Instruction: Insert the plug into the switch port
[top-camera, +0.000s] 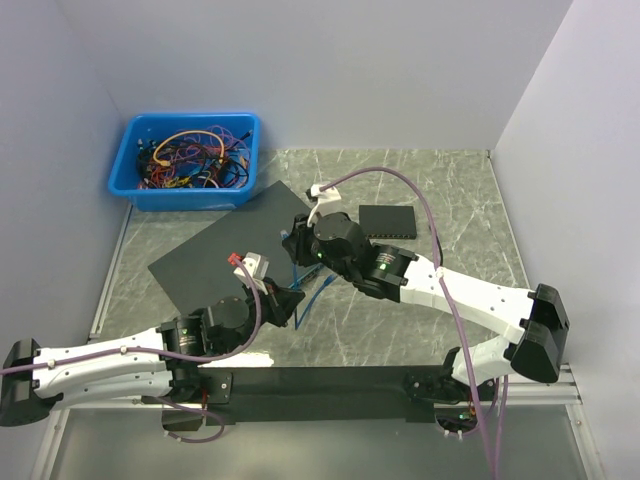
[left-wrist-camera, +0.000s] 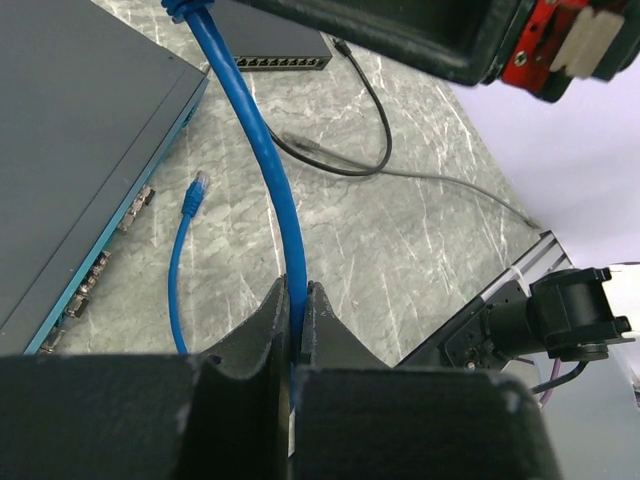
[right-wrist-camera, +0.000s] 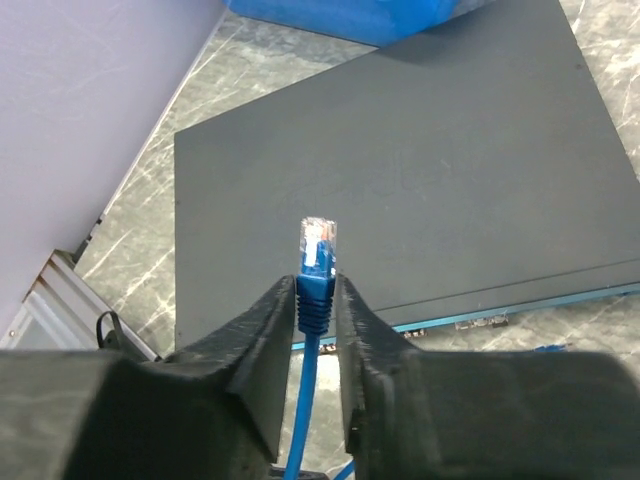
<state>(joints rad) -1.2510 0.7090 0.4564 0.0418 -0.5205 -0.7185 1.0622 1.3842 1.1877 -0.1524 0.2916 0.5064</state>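
We can read no text, label, brand or number in any view: nothing legible shows on the switch (right-wrist-camera: 400, 180), the cable (left-wrist-camera: 270, 150), its plug (right-wrist-camera: 318, 250) or the bin (top-camera: 185, 198).

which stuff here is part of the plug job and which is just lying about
Job: blue ethernet cable, its plug, large network switch, left gripper, right gripper.
Lying about: blue bin of cables, small switch at the back, loose black cable.

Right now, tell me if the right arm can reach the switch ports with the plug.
Probably yes: the right pincer grips the plug facing the switch, with nothing between. The left pincer clamps the cable, though.
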